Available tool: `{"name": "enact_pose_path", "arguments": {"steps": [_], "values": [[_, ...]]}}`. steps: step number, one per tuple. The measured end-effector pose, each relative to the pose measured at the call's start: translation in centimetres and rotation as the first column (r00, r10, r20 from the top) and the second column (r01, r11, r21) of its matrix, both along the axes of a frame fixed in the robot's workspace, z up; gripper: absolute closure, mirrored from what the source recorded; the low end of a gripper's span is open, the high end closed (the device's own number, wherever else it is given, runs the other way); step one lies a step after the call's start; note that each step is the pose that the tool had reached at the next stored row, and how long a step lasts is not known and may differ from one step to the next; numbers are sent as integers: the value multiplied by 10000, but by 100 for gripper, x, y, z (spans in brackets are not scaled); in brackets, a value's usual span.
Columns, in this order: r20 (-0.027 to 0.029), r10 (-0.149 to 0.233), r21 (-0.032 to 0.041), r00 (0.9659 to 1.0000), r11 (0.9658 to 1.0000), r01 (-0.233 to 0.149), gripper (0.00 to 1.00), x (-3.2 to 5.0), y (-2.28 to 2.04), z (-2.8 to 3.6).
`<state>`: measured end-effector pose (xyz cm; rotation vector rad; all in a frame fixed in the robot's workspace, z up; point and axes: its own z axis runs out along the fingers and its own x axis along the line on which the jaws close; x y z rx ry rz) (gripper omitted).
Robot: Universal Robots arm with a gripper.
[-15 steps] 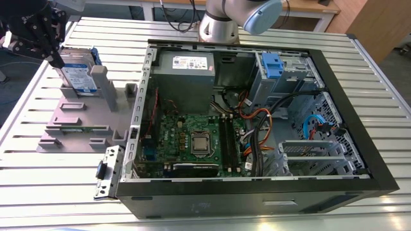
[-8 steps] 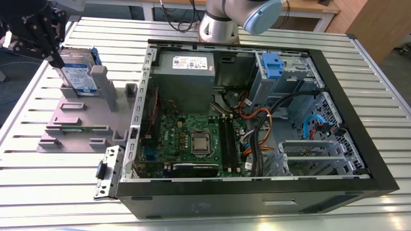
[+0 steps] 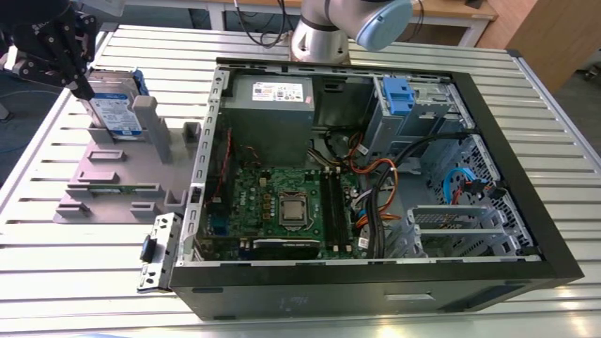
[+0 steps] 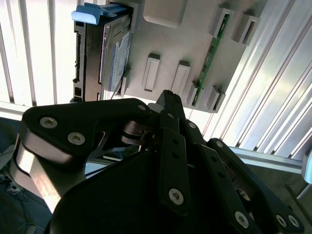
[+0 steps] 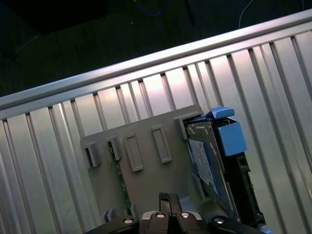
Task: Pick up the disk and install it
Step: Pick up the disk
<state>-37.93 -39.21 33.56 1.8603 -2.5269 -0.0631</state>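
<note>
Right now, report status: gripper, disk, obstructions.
Gripper shut, empty, over grey stand beside disk. Disk on edge in stand, outside computer case. No obstruction seen.

We can make out print in two places, yet none of it is legible to us. One is a white sticker (image 3: 279, 90) on top of the grey power-supply box (image 3: 267, 130) inside the open computer case (image 3: 376, 285), with rows of small dark marks. The other is the white-and-blue label (image 5: 200, 161) on the face of the disk (image 3: 117, 113), which stands on edge in the grey stand (image 3: 103, 176).
</note>
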Motion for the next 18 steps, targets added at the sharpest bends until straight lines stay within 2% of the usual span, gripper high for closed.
{"name": "enact_pose_path", "arguments": {"steps": [18], "values": [[0, 116, 0, 9999, 9999, -116, 89, 0, 0, 0]]}}
